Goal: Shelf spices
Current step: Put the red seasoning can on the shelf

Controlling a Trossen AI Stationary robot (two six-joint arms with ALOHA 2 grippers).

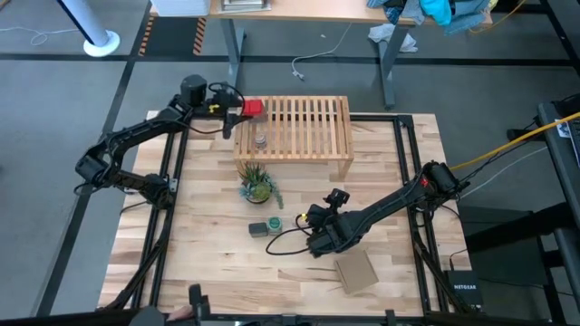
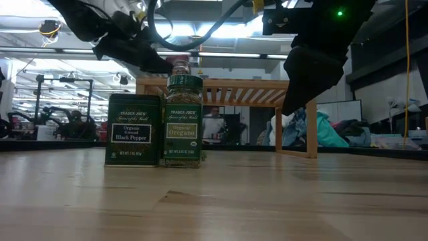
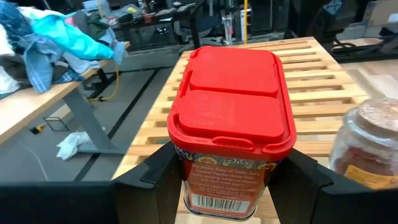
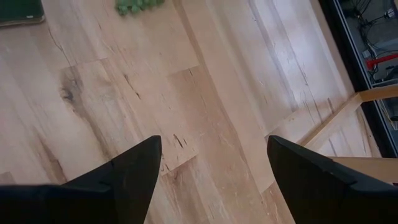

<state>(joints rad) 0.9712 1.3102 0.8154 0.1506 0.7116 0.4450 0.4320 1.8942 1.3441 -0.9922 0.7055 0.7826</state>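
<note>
The left gripper (image 1: 237, 110) is clamped on the red tin (image 1: 251, 109), one dark finger on each broad side of its body just below the red lid, as the left wrist view shows. It holds the tin upright over the back left corner of the shelf (image 1: 308, 127); I cannot tell whether the base already touches the slats.

The step in hand looks like setting this tin down on the shelf. To do it well, the tin should go straight down with its lid level, so the flat base lands across several slats rather than tipping into a gap. It should stay clear of the shelf's edge and of the tiny clear jar (image 1: 260, 142), which already stands on the slats nearby; in the wrist view that jar sits just beside the tin. The fingers should part only once the base rests fully, then draw straight back so the tin is not dragged.

The right gripper (image 1: 319, 237) hangs over bare bench (image 1: 208, 263) with its fingers spread wide and nothing between them, near the front middle. The dark tin (image 1: 260, 228) and the green-capped jar (image 1: 274, 224) stand together on the bench just to its left, with a potted plant (image 1: 257, 186) between them and the shelf.
</note>
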